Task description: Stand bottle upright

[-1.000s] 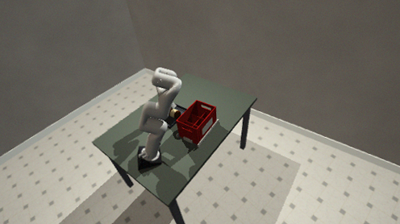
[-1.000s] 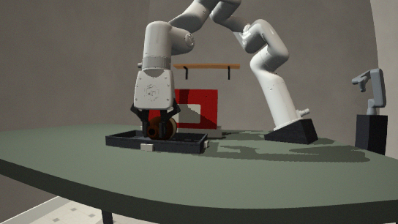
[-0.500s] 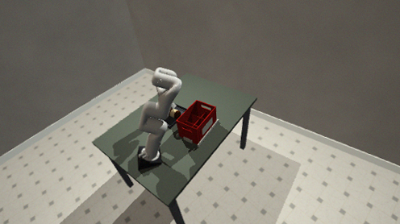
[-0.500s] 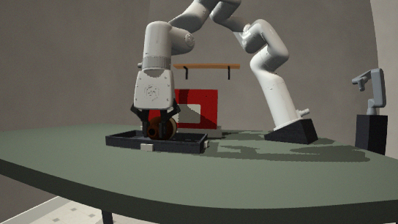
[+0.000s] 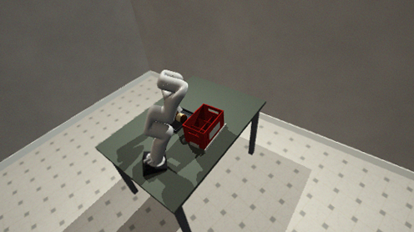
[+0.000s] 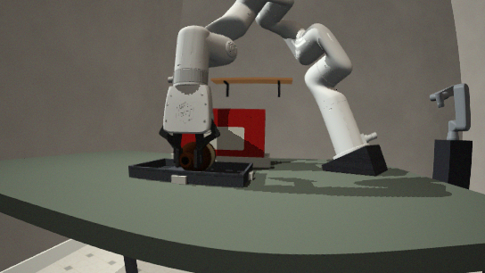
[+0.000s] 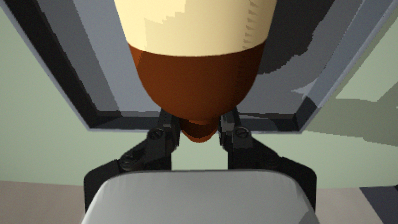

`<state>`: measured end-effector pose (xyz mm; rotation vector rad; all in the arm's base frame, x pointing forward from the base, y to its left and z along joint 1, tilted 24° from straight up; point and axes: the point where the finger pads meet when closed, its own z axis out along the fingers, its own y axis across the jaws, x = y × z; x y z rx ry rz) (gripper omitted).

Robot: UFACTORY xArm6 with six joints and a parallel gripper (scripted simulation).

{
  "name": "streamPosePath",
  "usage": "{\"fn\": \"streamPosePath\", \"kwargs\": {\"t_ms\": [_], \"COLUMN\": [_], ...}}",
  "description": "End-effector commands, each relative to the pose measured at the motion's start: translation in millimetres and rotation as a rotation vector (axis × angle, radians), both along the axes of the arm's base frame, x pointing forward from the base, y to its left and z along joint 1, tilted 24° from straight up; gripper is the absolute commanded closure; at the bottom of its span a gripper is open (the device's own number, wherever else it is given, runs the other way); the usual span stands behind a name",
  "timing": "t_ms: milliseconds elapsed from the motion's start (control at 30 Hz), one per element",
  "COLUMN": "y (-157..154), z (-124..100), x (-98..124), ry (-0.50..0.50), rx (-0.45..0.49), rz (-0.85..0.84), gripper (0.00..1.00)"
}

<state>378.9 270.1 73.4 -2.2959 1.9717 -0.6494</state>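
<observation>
The gripper (image 7: 199, 134) is clamped on the neck end of the bottle (image 7: 197, 85); the wrist view shows one dark finger pressed against each side of the narrow brown tip, with the cream label band further up the body. The bottle lies on its side inside the dark tray (image 6: 147, 171), near the tray's middle in the exterior view, with the wrist pointing straight down over it; the red crate (image 5: 203, 125) sits just beyond the tray, close to its far edge.

Risks from here, as I judge them: the hold is on a small tapered part, so the bottle may twist or slide out between the fingers as it is swung upright; a lift that is too low would drag the base against the tray's floor or rim and shift or tip the tray; a swing toward the far side could knock the crate out of place; letting go before the base sits flat would leave the bottle rocking, or toppling again.
</observation>
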Motion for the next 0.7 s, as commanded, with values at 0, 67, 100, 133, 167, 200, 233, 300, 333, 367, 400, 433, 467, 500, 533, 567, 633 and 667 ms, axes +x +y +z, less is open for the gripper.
{"fn": "streamPosePath", "kwargs": {"t_ms": [0, 67, 100, 133, 167, 200, 233, 300, 333, 367, 400, 433, 467, 500, 533, 567, 633, 667], "y": [1.7, 1.8, 1.9, 1.9, 1.9, 1.9, 2.0, 2.2, 2.3, 2.4, 2.6, 2.7, 2.9, 3.0, 3.2, 3.3, 3.7, 3.9], "z": [2.2, 2.7, 3.0, 3.0, 3.0, 3.3, 3.6, 4.4, 4.9, 5.3, 5.8, 6.4, 7.0, 7.6, 8.2, 8.9, 10.4, 11.2], "x": [0.5, 0.3, 0.2, 0.2, 0.2, 0.1, 0.0, -0.3, -0.5, -0.7, -0.9, -1.1, -1.3, -1.5, -1.8, -2.0, -2.6, -2.9], "ry": [-0.003, -0.003, -0.003, -0.003, -0.003, -0.003, -0.003, -0.003, -0.003, -0.003, -0.003, -0.003, -0.003, -0.003, -0.003, -0.003, -0.003, -0.003], "rx": [0.003, 0.003, 0.003, 0.003, 0.003, 0.003, 0.003, 0.003, 0.003, 0.003, 0.003, 0.003, 0.003, 0.003, 0.003, 0.003, 0.003, 0.003], "rz": [0.001, 0.001, 0.001, 0.001, 0.001, 0.001, 0.001, 0.001, 0.001, 0.001, 0.001, 0.001, 0.001, 0.001, 0.001, 0.001, 0.001, 0.001], "gripper": [1.00, 1.00, 1.00, 1.00, 1.00, 1.00, 1.00, 1.00, 1.00, 1.00, 1.00, 1.00, 1.00, 1.00, 1.00, 1.00, 1.00, 1.00]}}
